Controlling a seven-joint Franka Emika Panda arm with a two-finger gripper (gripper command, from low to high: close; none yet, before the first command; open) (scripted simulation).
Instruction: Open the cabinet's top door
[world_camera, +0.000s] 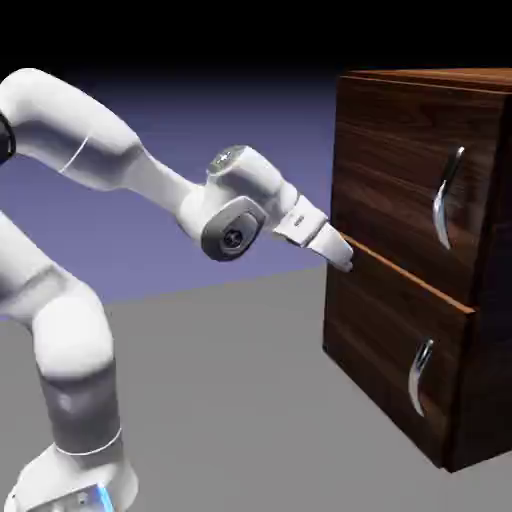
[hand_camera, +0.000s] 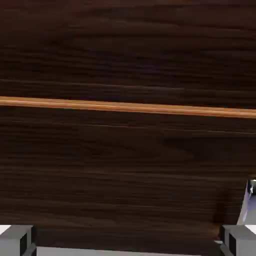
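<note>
Currently gripper (world_camera: 345, 266) spread wide, 0 objects held, left of upper handle (world_camera: 441, 207). Risk: sweeping right this low could scrape top door (world_camera: 395, 160) or snag lower handle (world_camera: 417, 382).

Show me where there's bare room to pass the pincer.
Bare front: the lower panel between the pincer and its short handle; also the upper panel, left of the long handle. Crowded: around the fingertips, beside the light seam.

Dark wood-grain panels (hand_camera: 115, 165) pretty much filled the view, with a lighter wood strip (hand_camera: 130, 106) running across and a silver handle (hand_camera: 248, 204) poking in lower right.
</note>
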